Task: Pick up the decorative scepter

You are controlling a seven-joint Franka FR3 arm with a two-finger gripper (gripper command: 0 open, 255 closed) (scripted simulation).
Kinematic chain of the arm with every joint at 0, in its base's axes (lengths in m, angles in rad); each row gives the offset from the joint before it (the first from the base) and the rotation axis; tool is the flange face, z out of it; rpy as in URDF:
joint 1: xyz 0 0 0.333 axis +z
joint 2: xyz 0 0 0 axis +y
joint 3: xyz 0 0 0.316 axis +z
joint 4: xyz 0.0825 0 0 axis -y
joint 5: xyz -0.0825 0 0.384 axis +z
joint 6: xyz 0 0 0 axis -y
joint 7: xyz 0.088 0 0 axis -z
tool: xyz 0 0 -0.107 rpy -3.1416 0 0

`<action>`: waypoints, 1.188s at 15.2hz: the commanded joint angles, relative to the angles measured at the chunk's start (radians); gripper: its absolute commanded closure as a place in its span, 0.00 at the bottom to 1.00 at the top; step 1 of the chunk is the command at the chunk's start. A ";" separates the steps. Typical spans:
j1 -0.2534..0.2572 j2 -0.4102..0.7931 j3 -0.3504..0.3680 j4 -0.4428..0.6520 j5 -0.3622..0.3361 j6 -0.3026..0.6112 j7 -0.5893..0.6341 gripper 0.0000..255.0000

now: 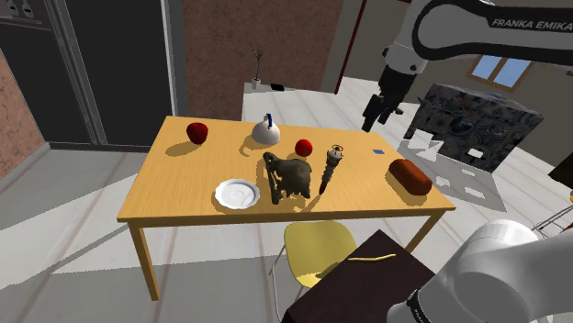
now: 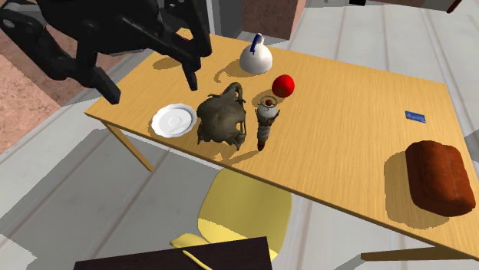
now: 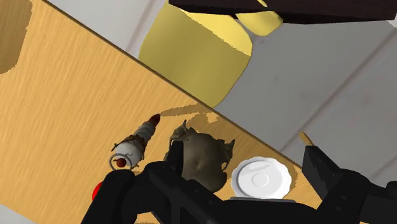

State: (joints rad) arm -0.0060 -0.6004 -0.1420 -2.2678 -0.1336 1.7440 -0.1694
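The scepter (image 1: 331, 167) stood upright on its tip near the middle of the desk (image 1: 184, 174), toward the edge by the yellow chair (image 1: 317, 246), just beside a dark figurine (image 1: 289, 176). That probably left its other flank freer for a grasp. The end effector (image 3: 243, 153) hung well above, fingers spread wide, touching nothing.

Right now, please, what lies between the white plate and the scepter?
A dark animal figurine stands between plate and scepter, per the second exterior view.
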 commanded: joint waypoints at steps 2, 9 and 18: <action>-0.009 0.106 -0.030 0.025 0.000 0.071 -0.003 0.00; -0.028 0.353 -0.099 0.118 0.024 0.199 -0.027 0.00; -0.069 0.695 -0.164 0.318 0.118 0.295 -0.083 0.00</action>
State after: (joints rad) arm -0.0704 0.0540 -0.3018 -1.9752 -0.0289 2.0304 -0.2479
